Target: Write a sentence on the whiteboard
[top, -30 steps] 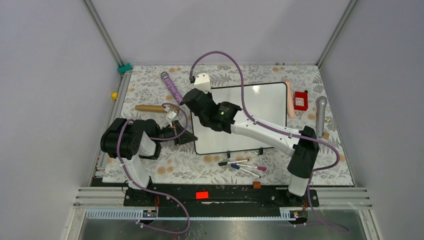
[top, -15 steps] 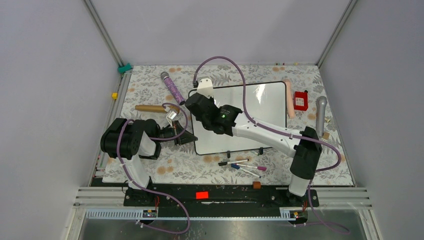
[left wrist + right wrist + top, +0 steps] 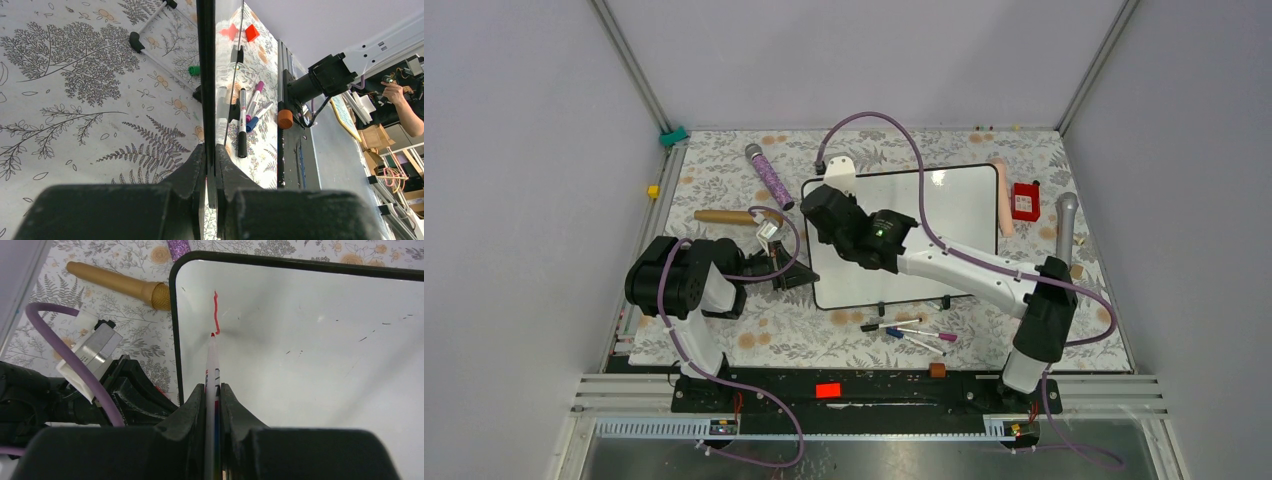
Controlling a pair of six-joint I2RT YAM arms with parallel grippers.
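Right tool (image 3: 213, 387) pressed together on a marker (image 3: 212, 359), barrel running straight out between the fingers. The red tip touches the whiteboard (image 3: 310, 340) near its far-left corner. The sentence is just one wavy red stroke (image 3: 216, 310), running from the tip toward the far edge. No letters readable.

Left tool (image 3: 210, 150) pinched on the whiteboard's left edge, thin black frame (image 3: 205, 75) between the fingers. Its wrist sits low on the worktop, just beside the board.

Whiteboard lies mid-worktop (image 3: 724, 330), glossy with glare at the far side. Its two small black feet (image 3: 912, 303) are at the near edge. Right arm reaches diagonally across the board from the near right and hides much of the left half in the top view.

Worktop has a pale cover with a grey fern and flower print and brownish spots. Plain grey walls on three sides, aluminium posts in the corners, black rail along the near edge.

Around the board:
- Far left: purple glitter microphone (image 3: 769, 180), lying clear of the corner.
- Left: tan handle (image 3: 724, 216), end close to the frame.
- Right: pink cylinder (image 3: 1001, 195) along the edge, then a red box (image 3: 1025, 201), then a grey microphone (image 3: 1065, 232).
- Near side: loose markers (image 3: 909, 330) just beyond the feet, and a small brown block (image 3: 937, 369) by the rail.
- Far-left corner post: green clip (image 3: 673, 135).
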